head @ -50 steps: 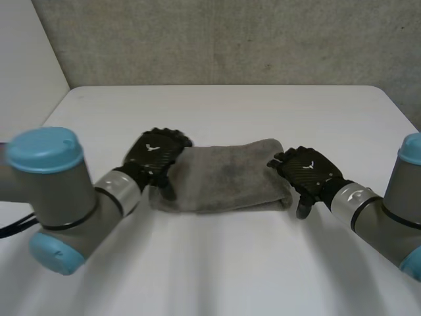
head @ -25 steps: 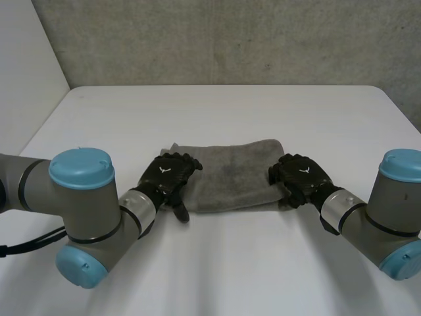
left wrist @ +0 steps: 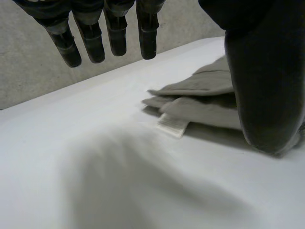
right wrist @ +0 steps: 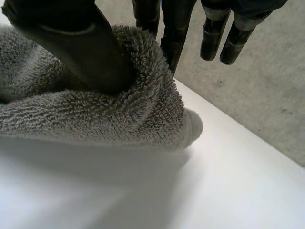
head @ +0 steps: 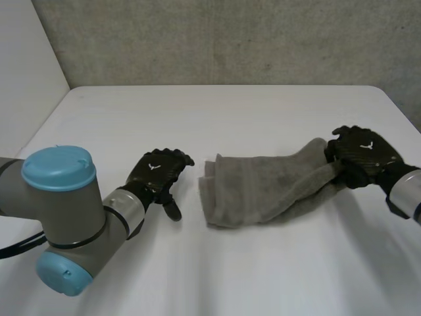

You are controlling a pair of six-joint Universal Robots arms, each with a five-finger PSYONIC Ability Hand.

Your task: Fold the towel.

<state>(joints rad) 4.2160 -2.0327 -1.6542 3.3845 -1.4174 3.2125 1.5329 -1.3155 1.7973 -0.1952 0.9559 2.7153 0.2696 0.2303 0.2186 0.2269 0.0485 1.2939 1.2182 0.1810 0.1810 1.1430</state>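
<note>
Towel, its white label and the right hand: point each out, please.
towel [head: 263,191]: head view, middle of the grey cloth.
white label [left wrist: 172,125]: left wrist view, centre of the label.
right hand [head: 363,150]: head view, back of the hand.

Left arm [head: 69,214] bent low, left hand [head: 156,172] palm down, fingers [left wrist: 114,33] straight and spread from the thumb, holding nothing, right arm [head: 404,192] stretched out to its own side, right hand [head: 360,153] thumb pinching the towel [head: 270,187] end against its fingers [right wrist: 171,28]

Grey looped terry-cloth towel [right wrist: 71,119], smooth matt white table [head: 230,263], rough speckled wall [head: 230,39]
</note>
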